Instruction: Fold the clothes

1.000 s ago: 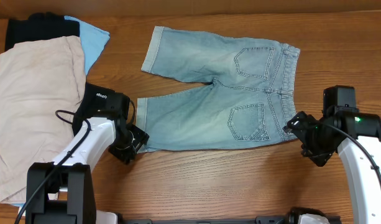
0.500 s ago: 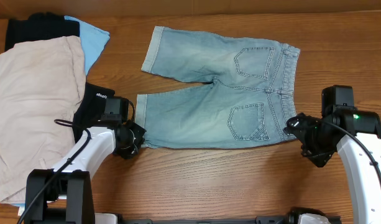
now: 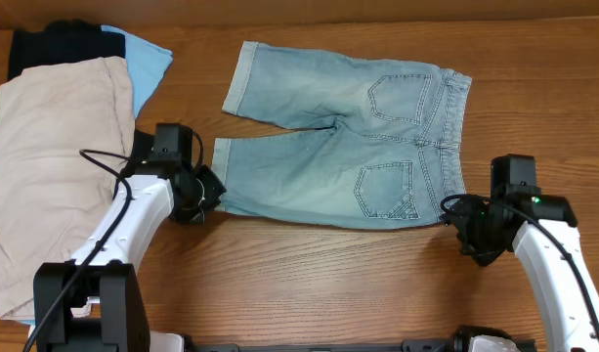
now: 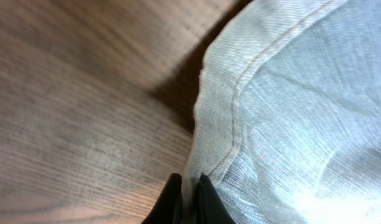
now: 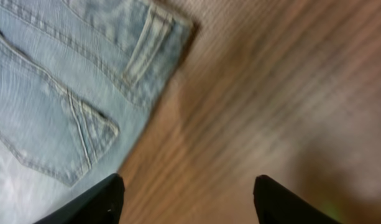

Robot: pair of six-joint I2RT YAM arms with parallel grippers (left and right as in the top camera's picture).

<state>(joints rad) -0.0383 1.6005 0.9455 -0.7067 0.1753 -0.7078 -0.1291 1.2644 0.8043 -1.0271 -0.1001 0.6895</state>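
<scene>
The shorts point(image 3: 348, 147) lie flat in the middle of the counter point(image 3: 319, 293), pockets up. Denim is soft but a little heavy, so I would take it at the thick seams. My left fingers point(image 4: 170, 200) pinch the near cuff. My right fingers point(image 5: 103, 202) stand wide beside the waistband corner. There is free wood in front, and beige trousers point(image 3: 45, 166) crowd the left.

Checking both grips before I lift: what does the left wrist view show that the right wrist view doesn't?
Left wrist only: the left gripper pinched shut on the shorts at the stitched cuff edge. Right wrist only: the right gripper open, with nothing held and bare wood between its fingers, plus a back pocket and the waistband corner. Both: pale denim lying on the wooden table.
</scene>
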